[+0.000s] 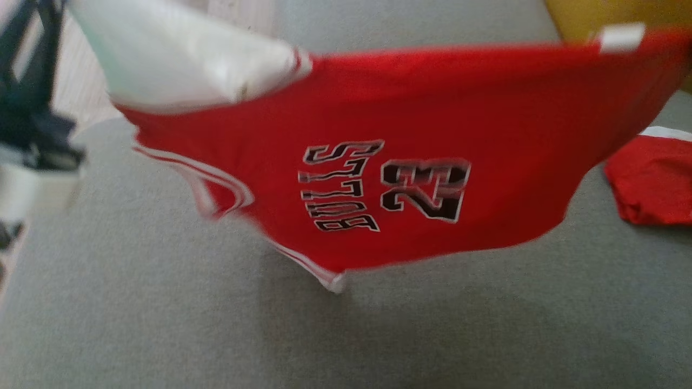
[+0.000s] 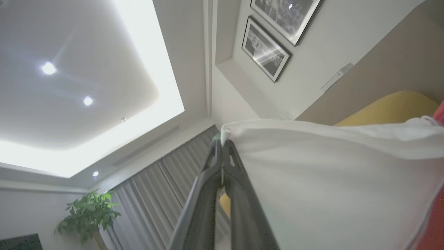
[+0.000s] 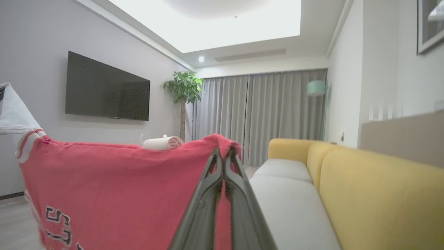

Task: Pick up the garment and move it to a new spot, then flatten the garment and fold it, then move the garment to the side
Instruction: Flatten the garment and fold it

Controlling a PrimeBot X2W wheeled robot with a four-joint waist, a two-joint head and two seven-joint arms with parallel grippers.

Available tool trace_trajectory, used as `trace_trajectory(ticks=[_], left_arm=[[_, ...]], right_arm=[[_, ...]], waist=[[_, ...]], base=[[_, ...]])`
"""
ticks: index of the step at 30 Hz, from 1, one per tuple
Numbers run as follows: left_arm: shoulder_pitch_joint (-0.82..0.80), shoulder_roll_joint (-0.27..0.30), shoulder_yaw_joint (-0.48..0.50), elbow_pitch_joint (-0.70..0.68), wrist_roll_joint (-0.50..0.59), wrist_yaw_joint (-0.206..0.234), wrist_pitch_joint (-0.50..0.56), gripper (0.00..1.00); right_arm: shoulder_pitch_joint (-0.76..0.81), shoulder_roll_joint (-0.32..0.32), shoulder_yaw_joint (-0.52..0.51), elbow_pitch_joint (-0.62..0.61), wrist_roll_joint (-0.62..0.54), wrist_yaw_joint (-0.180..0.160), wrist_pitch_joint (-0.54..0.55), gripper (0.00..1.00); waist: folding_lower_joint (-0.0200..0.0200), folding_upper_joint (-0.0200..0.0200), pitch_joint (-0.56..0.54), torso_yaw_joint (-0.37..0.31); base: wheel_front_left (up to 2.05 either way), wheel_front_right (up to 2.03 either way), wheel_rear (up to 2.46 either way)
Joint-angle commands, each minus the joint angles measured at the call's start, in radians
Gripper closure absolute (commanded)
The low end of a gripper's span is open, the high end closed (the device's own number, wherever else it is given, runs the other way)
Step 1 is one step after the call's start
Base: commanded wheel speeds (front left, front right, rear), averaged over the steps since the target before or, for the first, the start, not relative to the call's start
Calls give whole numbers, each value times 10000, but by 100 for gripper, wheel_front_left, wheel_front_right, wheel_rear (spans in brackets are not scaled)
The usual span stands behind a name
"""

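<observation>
The garment point(image 1: 389, 162) is a red jersey with a white sleeve, black lettering and the number 23. It hangs stretched in the air above the grey sofa seat point(image 1: 162, 324). In the left wrist view my left gripper point(image 2: 222, 143) is shut on the edge of the white sleeve point(image 2: 329, 180). In the right wrist view my right gripper point(image 3: 224, 154) is shut on a top corner of the red cloth point(image 3: 114, 187). In the head view the image is blurred by motion and the held corners lie at the top edge.
A second red piece of clothing point(image 1: 654, 183) lies on the seat at the right. The yellow sofa back point(image 3: 364, 180) runs along the far side. The dark object point(image 1: 32, 108) at the left is my own left gripper and arm. A TV and a plant stand across the room.
</observation>
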Motion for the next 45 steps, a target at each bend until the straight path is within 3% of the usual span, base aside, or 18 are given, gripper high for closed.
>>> trace_trajectory(ticks=[1, 5, 11, 15, 19, 23, 27, 31, 34, 39, 45], left_arm=[[-907, 472, 505, -217, -36, -89, 104, 100], [-2437, 96, 323, 488, -632, -854, 604, 100], [-4625, -604, -453, 2673, -1795, -1675, 1388, 100], [-6503, -928, -1612, 3810, -1871, -1776, 1476, 100], [-8348, -1331, -2579, 5221, -1640, -1783, 824, 100], [-10086, -1922, -2677, 6541, -1144, -1760, -158, 100], [-10780, -2465, -2711, 7322, -992, -1756, -632, 100], [-10316, -2510, -2842, 7379, -1255, -1777, -732, 100], [-8741, -1890, -3338, 6330, -1748, -1783, -742, 100], [-6361, -1223, -3330, 4961, -1978, -1772, -744, 100], [-1813, -319, -3362, 2985, -1823, -949, -746, 100]], right_arm=[[-571, -453, -149, -370, -99, 67, 159, 100], [-1912, -685, -171, -338, -421, 67, 995, 100], [-4289, -310, 1312, 1503, -662, 67, 1757, 100], [-6074, 38, 1997, 2878, -404, 67, 1834, 100], [-7903, 306, 2701, 4402, -829, 67, 1280, 100], [-9599, 564, 2838, 5721, -1217, 67, 228, 100], [-10388, 643, 3080, 6603, -1617, 67, -614, 100], [-10207, 615, 3576, 6975, -1715, 67, -840, 100], [-9420, 614, 4288, 7149, -1662, 67, -892, 100], [-8164, 517, 4503, 7188, -1349, 67, -903, 100], [-5426, 91, 3894, 6519, -1021, 67, -906, 100]], waist=[[1, 0, -161, -180], [1, 0, -72, -352], [1, 0, 575, -495], [1, 0, 2012, -280], [1, 0, 3148, -181], [1, 0, 4092, -130], [1, 0, 4458, -42], [1, 0, 4653, 61], [1, 0, 4817, 33], [1, 0, 4755, 133], [1, 0, 4093, 276]], base=[[0, 0, 0], [0, 0, 0], [0, 0, 0], [0, 0, 0], [0, 0, 0], [0, 0, 0], [0, 0, 0], [0, 0, 0], [0, 0, 0], [0, 0, 0], [0, 0, 0]])
